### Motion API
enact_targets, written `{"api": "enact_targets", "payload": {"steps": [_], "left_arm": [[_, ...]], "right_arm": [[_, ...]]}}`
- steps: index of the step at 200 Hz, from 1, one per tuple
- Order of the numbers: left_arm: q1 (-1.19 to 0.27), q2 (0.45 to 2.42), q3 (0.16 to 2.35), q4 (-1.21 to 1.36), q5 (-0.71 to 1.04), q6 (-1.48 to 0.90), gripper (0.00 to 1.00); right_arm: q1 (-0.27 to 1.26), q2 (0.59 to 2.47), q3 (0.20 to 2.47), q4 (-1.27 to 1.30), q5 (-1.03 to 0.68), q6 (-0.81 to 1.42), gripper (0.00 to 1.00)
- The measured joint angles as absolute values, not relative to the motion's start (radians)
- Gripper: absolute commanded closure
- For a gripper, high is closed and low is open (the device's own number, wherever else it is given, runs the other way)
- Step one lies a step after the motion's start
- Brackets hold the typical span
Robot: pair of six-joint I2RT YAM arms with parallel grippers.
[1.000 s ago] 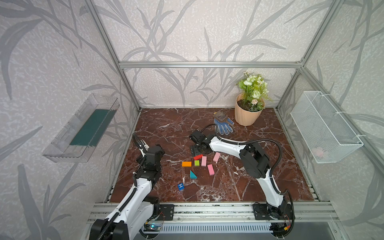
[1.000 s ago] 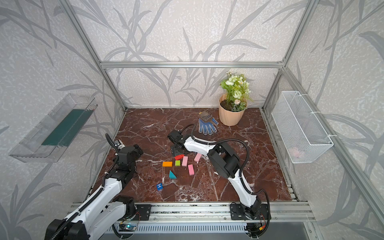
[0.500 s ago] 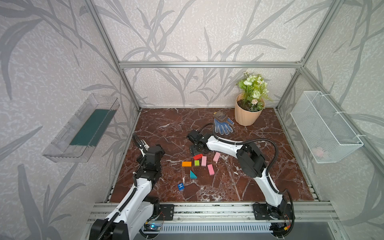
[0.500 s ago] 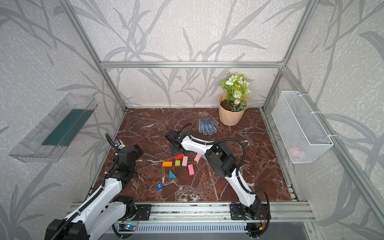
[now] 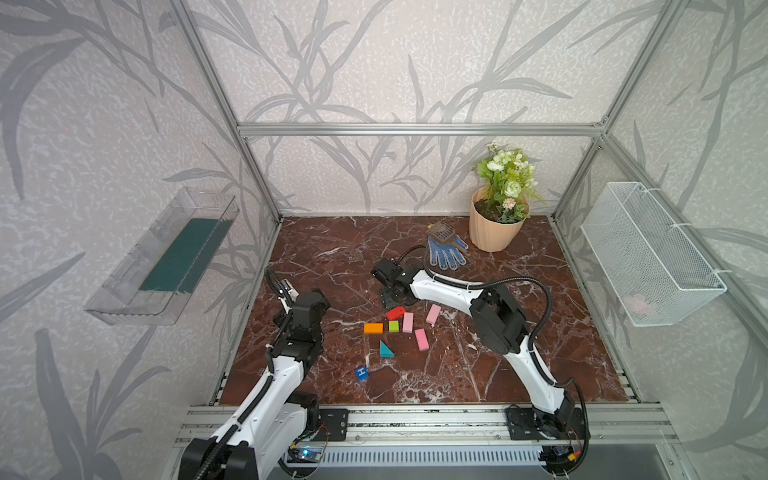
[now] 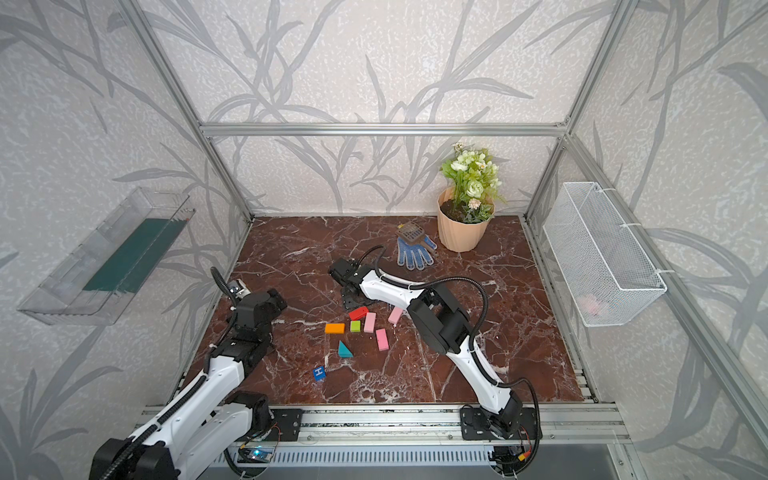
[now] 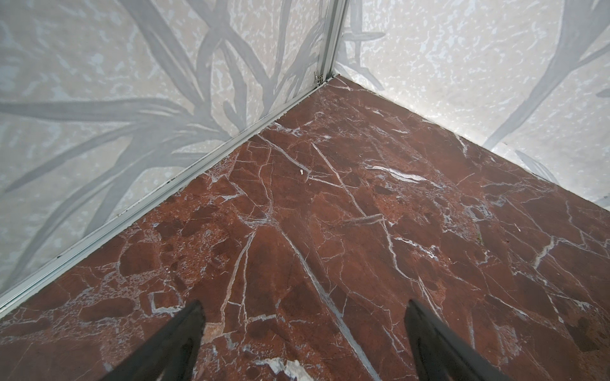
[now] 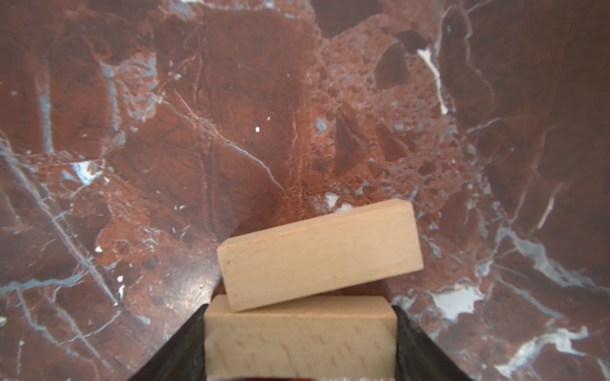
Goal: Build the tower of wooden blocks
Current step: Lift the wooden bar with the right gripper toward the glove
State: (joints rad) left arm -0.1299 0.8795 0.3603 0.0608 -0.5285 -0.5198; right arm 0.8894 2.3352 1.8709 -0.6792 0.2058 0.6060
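Observation:
My right gripper (image 8: pixel 299 308) is shut on a tan bar (image 8: pixel 298 339), one finger against each end. A second tan bar (image 8: pixel 318 254) lies askew across its far edge. In both top views that gripper (image 5: pixel 388 296) (image 6: pixel 349 298) hangs low over the floor and hides both bars. Just in front of it lie loose wood blocks: red (image 5: pixel 395 313), orange (image 5: pixel 373 328), lime cube (image 5: pixel 393 326), three pink (image 5: pixel 408 322) (image 5: pixel 433 313) (image 5: pixel 421 339), teal wedge (image 5: pixel 385 350) and blue "H" cube (image 5: pixel 362 372). No tower stands elsewhere. My left gripper (image 7: pixel 303 303) is open over bare floor.
A peach flowerpot (image 5: pixel 494 232) stands at the back right, with a blue glove (image 5: pixel 446 251) and a brown scoop (image 5: pixel 440 232) beside it. A wire basket (image 5: pixel 648 253) hangs on the right wall and a clear tray (image 5: pixel 166 257) on the left wall.
The right gripper has shifted slightly left and its jaws have come in onto the tan bar. The left arm has not moved.

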Motion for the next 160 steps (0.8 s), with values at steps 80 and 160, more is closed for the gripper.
{"api": "enact_targets", "payload": {"steps": [80,160], "left_arm": [[-0.130,0.880,0.360,0.084,-0.476,-0.499,0.01],[-0.130,0.869,0.360,0.106,-0.450,-0.490,0.01]], "right_arm": [[0.881,2.223,1.805,-0.737,0.302,0.599,0.33],[0.431,1.499,1.116,-0.493,0.368,0.582,0.37]]}}
